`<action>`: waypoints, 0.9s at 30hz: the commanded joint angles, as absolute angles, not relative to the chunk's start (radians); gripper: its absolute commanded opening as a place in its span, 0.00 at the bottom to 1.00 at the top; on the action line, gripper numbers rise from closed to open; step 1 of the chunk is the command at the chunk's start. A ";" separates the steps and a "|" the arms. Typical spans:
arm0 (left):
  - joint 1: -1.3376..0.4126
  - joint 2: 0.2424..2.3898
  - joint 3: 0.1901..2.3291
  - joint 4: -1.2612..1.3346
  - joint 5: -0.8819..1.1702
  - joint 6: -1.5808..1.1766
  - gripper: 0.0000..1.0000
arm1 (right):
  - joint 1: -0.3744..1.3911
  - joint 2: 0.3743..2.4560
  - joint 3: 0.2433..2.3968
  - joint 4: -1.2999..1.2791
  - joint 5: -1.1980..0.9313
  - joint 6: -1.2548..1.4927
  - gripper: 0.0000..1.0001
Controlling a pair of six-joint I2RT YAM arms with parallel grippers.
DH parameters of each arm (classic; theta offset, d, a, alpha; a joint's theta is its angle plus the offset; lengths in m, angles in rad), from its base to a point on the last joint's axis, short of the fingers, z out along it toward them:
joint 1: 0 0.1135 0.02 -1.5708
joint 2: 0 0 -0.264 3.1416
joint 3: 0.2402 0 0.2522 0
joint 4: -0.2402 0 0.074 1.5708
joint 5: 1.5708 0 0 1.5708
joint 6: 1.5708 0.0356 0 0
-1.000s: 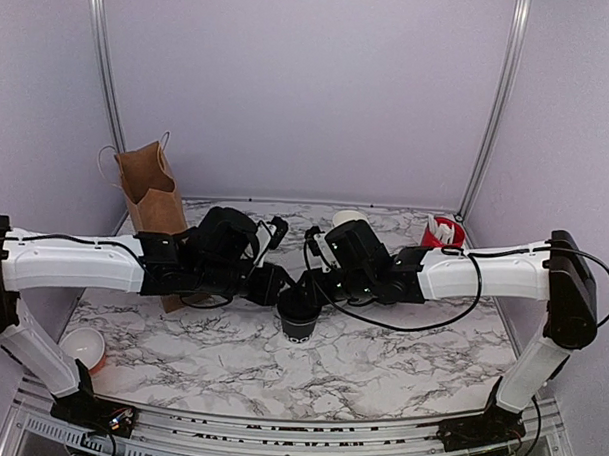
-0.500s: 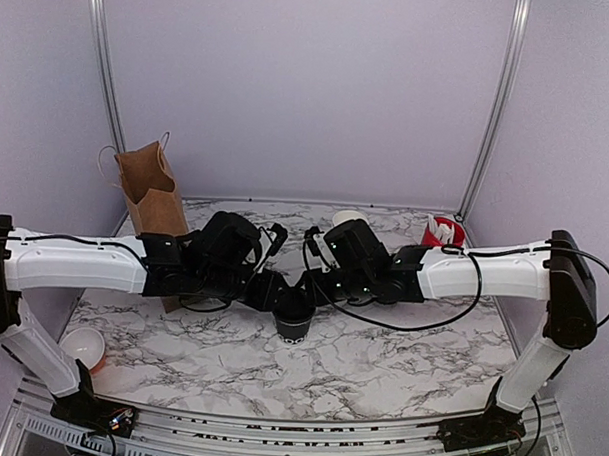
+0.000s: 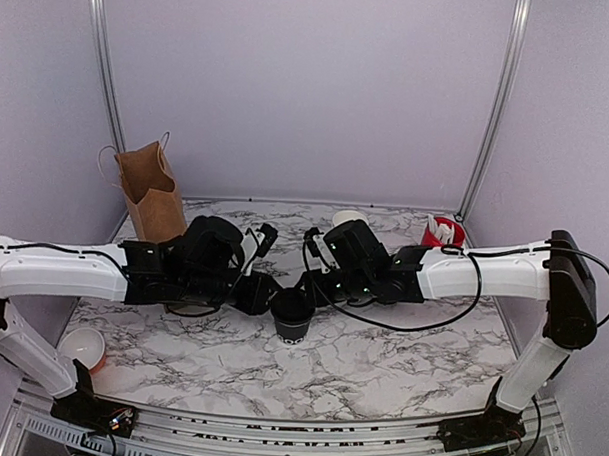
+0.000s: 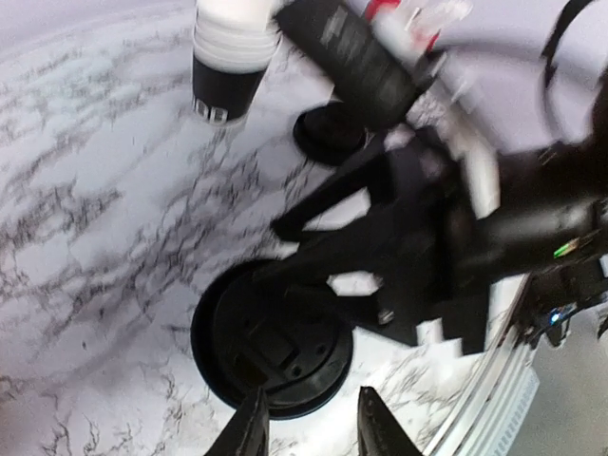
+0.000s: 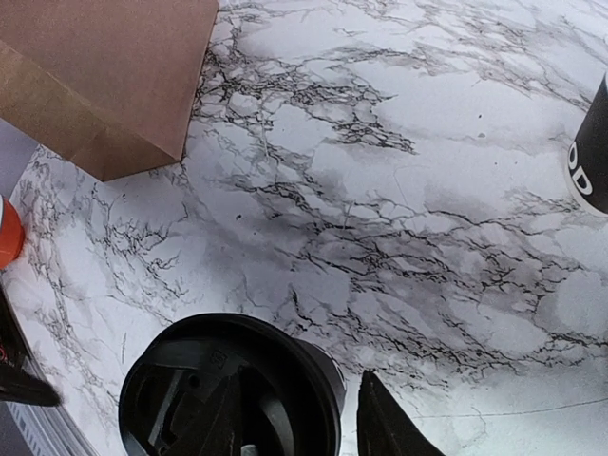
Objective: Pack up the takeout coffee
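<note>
Your stock on the marble table: the takeout coffee, upright at centre between both arms, its black lid on, so you cannot see the contents. Left gripper: fingers partly apart just beside the lid's rim, holding nothing. Right gripper: partly apart, one finger over the lid and one outside the rim, with no grip that you can see. Brown paper bag: upright at far left, mouth open, interior hidden. Red cup: far right, holding white sticks. Stack of nested cups: upright behind the coffee.
</note>
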State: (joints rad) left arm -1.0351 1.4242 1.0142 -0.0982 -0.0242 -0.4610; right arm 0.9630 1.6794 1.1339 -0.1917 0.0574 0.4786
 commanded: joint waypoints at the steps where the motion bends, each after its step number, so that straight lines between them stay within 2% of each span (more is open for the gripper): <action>1: -1.049 1.576 0.889 -0.009 0.021 -0.480 0.32 | 0.968 1.702 1.109 -0.256 0.059 0.486 0.39; 4: -1.048 1.590 0.874 0.012 0.011 -0.490 0.32 | 0.969 1.699 1.111 -0.258 0.058 0.486 0.39; 14: -1.039 1.439 0.997 -0.126 -0.061 -0.426 0.34 | 0.969 1.682 1.143 -0.279 0.072 0.467 0.40; 17: -1.031 1.409 1.005 -0.135 -0.066 -0.428 0.34 | 0.971 1.672 1.180 -0.301 0.088 0.450 0.43; 22: -1.008 1.346 1.020 -0.138 -0.090 -0.437 0.38 | 0.982 1.640 1.242 -0.350 0.146 0.424 0.67; 25: -0.983 1.318 1.026 -0.138 -0.109 -0.453 0.47 | 0.990 1.631 1.274 -0.384 0.171 0.412 0.93; 26: -0.974 1.310 1.028 -0.138 -0.113 -0.457 0.49 | 0.993 1.631 1.282 -0.395 0.176 0.410 0.98; 27: -0.965 1.302 1.028 -0.139 -0.116 -0.462 0.51 | 0.996 1.630 1.287 -0.404 0.179 0.408 0.99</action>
State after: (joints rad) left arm -0.9958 1.3510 0.9977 -0.1116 -0.0780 -0.4461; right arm 0.9771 1.6680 1.2221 -0.3363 0.1276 0.4358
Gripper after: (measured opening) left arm 0.478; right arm 0.947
